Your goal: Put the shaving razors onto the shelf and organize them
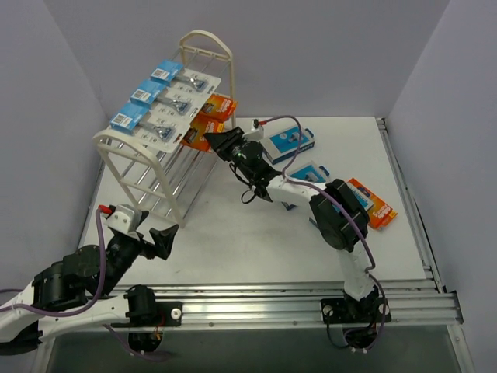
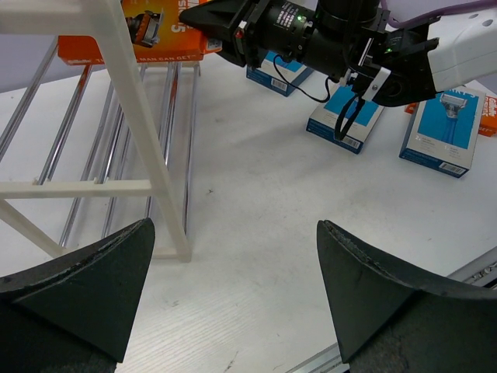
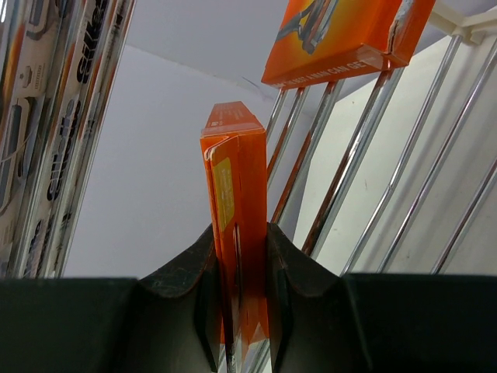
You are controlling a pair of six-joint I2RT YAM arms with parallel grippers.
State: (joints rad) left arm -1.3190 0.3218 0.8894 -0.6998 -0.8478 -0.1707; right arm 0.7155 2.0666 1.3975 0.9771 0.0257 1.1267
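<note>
The cream-white shelf (image 1: 203,34) stands at the back left. Three blue-header blister razor packs (image 1: 159,97) lie side by side on its top tier. An orange razor box (image 1: 220,106) rests on a lower tier at the shelf's right side. My right gripper (image 1: 211,140) is shut on a second orange box (image 1: 196,133), held edge-up against the rods just below the first. In the right wrist view the held box (image 3: 237,171) stands between the fingers (image 3: 186,272), under the resting box (image 3: 342,39). My left gripper (image 1: 163,237) hangs open and empty near the shelf's front foot.
Three blue-and-white razor boxes (image 1: 291,141) (image 1: 311,172) and one orange box (image 1: 373,203) lie on the white table (image 1: 233,233) to the right. The right arm stretches across the middle. A metal rail (image 1: 311,294) runs along the near edge; grey walls enclose the table.
</note>
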